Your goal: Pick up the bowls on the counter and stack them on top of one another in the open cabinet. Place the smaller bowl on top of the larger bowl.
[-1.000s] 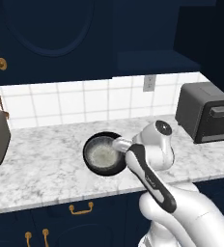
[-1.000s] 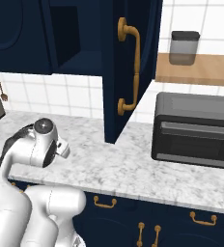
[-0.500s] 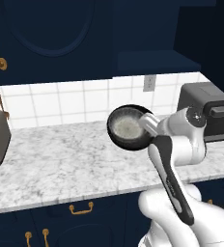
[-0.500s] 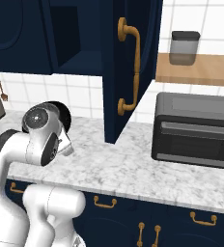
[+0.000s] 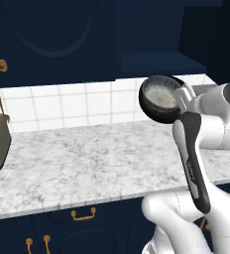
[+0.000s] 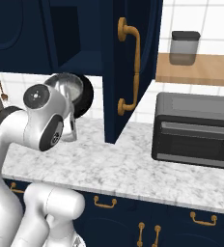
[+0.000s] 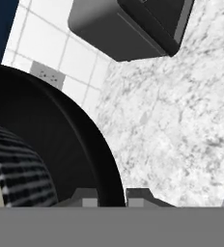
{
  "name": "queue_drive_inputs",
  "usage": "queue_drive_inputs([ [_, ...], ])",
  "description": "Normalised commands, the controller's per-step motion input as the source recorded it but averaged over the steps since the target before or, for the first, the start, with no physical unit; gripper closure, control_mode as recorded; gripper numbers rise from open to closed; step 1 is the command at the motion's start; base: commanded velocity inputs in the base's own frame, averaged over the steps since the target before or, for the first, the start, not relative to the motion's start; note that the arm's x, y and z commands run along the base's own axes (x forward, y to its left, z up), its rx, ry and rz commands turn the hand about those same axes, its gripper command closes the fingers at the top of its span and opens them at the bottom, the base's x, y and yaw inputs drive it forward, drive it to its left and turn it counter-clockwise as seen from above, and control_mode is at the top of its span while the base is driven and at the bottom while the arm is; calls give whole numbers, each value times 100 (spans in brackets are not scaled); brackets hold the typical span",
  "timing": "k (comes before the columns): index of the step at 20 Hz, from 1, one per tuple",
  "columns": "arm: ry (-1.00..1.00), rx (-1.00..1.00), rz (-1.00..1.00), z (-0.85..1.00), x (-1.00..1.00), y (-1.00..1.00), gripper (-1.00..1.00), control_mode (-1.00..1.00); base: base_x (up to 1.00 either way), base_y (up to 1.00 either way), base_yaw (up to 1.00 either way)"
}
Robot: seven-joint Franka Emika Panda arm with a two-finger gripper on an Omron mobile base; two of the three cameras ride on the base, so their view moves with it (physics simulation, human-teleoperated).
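I held both bowls together: the small bowl (image 5: pixel 160 94) sat inside the black bowl (image 5: pixel 155 110), and the pincer (image 7: pixel 110 197) was closed on the black bowl's rim, one finger (image 7: pixel 138 197) outside the wall and the other inside. The pair hung in the air, well above the desk (image 5: pixel 87 163) and just below the open cabinet (image 5: pixel 159 63), tipped so that the mouth faced outward toward the left base camera.

To do this step well, I judged that I should first level the bowls, because with such a tilt the small one could slide out. Then I should raise them above the shelf edge before moving inward, so the black rim would not strike the cabinet bottom. I should set them down flat and deep enough, and open only when the base rested on the shelf.

The arm (image 5: pixel 194 158) rose steeply from the base, the forearm nearly upright, and the wrist (image 6: pixel 41 118) was bent toward the wall. In the hand view, the toaster oven (image 7: pixel 128 26) lay beyond the bowl.
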Motion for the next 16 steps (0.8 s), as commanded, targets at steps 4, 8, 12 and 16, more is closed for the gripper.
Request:
queue_drive_inputs([
  [4,-2,21,-24,100,0,-28,100,-100,0,0,0],
  [8,-12,11,-10,44,-2,-13,100,-100,0,0,0],
  [12,-27,5,-8,29,3,-10,100,-100,0,0,0],
  [16,-4,5,-10,23,52,0,100,-100,0,0,0],
])
